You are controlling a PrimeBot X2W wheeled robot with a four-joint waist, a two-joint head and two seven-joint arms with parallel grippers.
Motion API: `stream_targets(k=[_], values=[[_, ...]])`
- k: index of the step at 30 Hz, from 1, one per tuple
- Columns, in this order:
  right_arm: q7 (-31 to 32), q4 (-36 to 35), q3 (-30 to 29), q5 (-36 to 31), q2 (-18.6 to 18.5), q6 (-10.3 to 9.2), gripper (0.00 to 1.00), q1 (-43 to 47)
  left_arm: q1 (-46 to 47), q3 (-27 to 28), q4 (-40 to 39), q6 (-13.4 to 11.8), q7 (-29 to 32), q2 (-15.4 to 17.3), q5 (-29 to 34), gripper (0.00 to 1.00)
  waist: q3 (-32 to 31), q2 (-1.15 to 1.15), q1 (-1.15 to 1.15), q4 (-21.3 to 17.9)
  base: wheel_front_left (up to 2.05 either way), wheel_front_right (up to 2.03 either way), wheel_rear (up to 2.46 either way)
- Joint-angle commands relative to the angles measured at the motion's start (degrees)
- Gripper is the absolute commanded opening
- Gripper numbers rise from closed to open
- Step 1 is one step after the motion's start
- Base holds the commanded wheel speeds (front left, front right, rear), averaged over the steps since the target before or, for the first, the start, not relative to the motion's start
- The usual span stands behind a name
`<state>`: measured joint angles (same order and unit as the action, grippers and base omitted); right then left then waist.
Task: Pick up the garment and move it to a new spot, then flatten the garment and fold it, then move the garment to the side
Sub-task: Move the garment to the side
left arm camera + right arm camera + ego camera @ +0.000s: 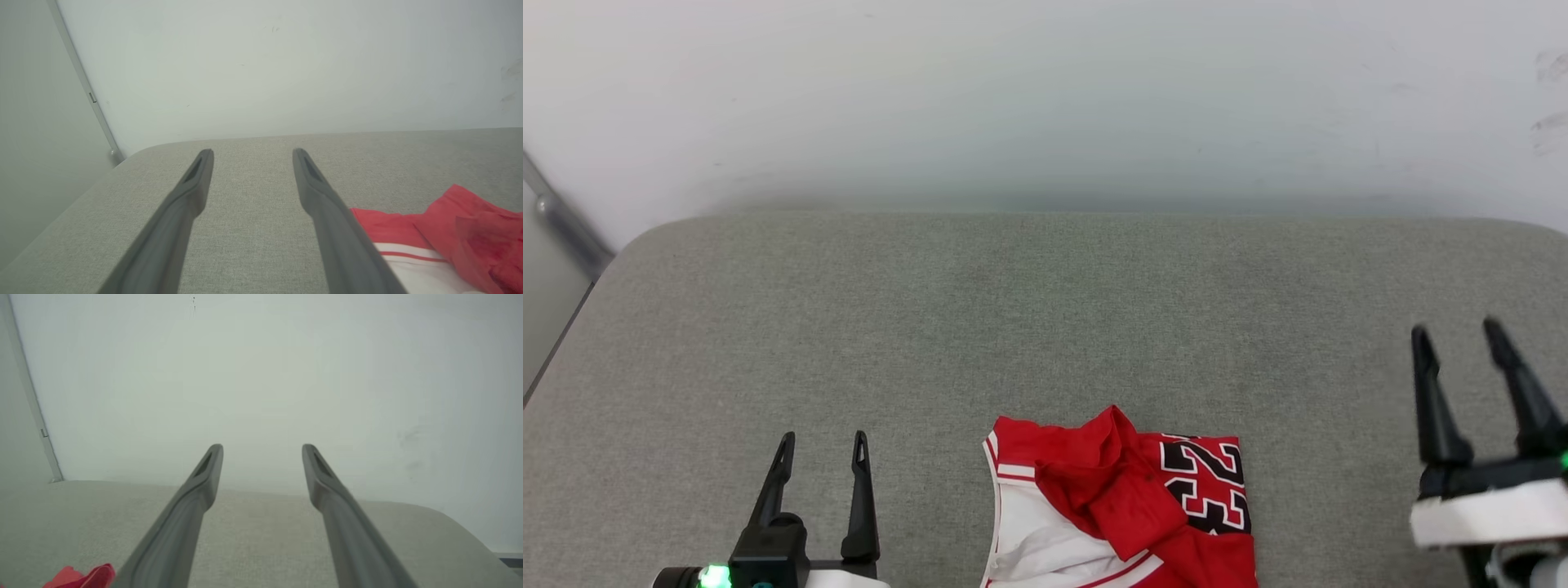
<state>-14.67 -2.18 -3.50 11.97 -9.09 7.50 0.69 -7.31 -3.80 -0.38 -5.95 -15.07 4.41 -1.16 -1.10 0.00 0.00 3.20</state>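
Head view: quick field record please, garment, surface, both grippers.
garment: red soft-cloth jersey with white, stripe-edged panels, crumpled, low in view, cut off by the bottom edge
surface: grey fabric-covered pad
left gripper: open, empty, left of the jersey, apart from it
right gripper: open, empty, right of it, apart

Left claw [824,438] and right claw [1456,328]: long tapering black fingers [1437,408], white wrist cuffs [1486,510], green lights [713,576].

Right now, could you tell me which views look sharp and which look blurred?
Head view: evenly lit, the shirt crisp, no glare. Left wrist view: the left gripper soft, close to the lens. Right wrist view: hazy overall, the right gripper blurred.
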Motion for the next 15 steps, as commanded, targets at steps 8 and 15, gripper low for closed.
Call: stream_targets(k=[8, 15], values=[[10.38, -4.1, 6.07, 1.55, -11.45, -0.02, 1.0, -13.64, 0.72, -0.13, 0.32, 0.78, -0.12, -0.12, 0.1, 1.0, 0.87, 0.0, 0.0, 0.75, 0.0, 0.0, 0.0], [37.58, -2.43, 17.07, 15.99, -20.87, -0.02, 1.0, -19.71, 1.78, -0.29, 0.37, 0.94, -0.12, -0.26, 0.06, 1.0, 2.47, 0.0, 0.0, 1.63, 0.0, 0.0, 0.0]])
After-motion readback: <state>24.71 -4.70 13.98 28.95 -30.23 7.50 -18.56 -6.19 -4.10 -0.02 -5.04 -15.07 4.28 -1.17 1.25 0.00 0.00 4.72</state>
